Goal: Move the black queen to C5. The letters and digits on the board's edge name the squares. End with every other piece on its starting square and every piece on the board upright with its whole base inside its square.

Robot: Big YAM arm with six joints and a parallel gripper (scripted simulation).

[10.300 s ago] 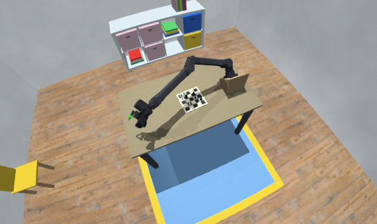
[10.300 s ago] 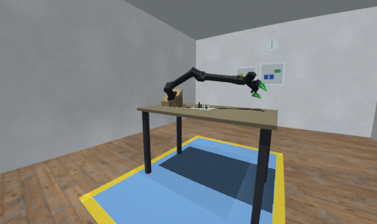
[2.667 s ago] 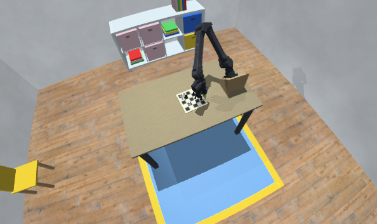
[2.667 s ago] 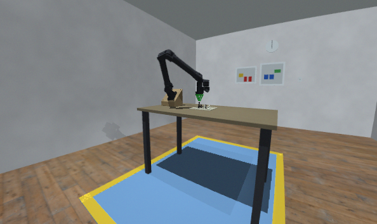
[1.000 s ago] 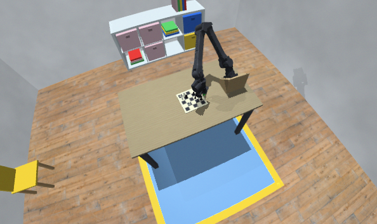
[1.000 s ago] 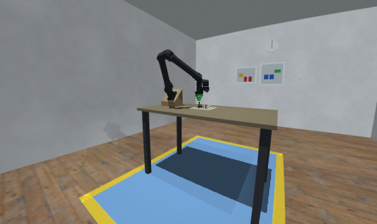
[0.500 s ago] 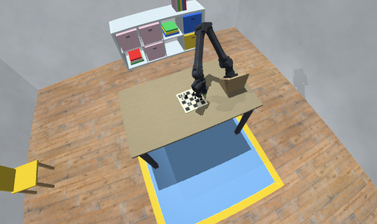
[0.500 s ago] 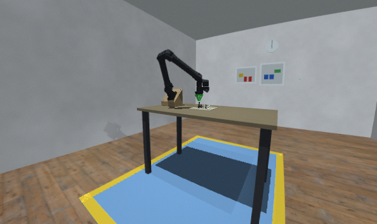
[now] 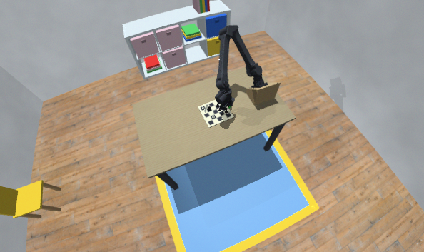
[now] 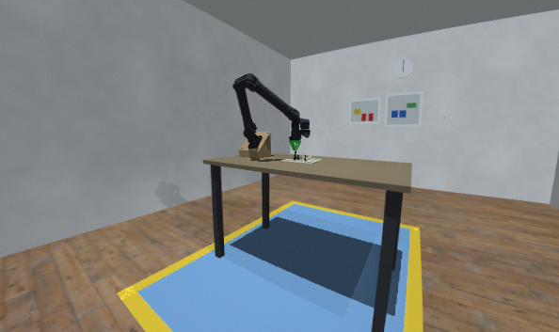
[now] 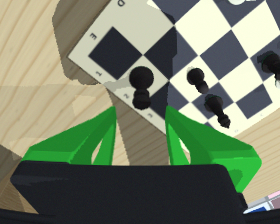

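The small chessboard lies on the wooden table, right of its middle; it also shows in the wrist view. My gripper hovers over the board's near edge with its green fingers partly open and nothing between them. Just past the fingertips and in line with the gap stands a black piece with a ball top, which I take for the black queen, upright near the board's corner. Two more black pieces stand close to its right. In the side view the gripper hangs just above the pieces.
The arm's wooden base block sits on the table to the right of the board. A shelf stands against the far wall.
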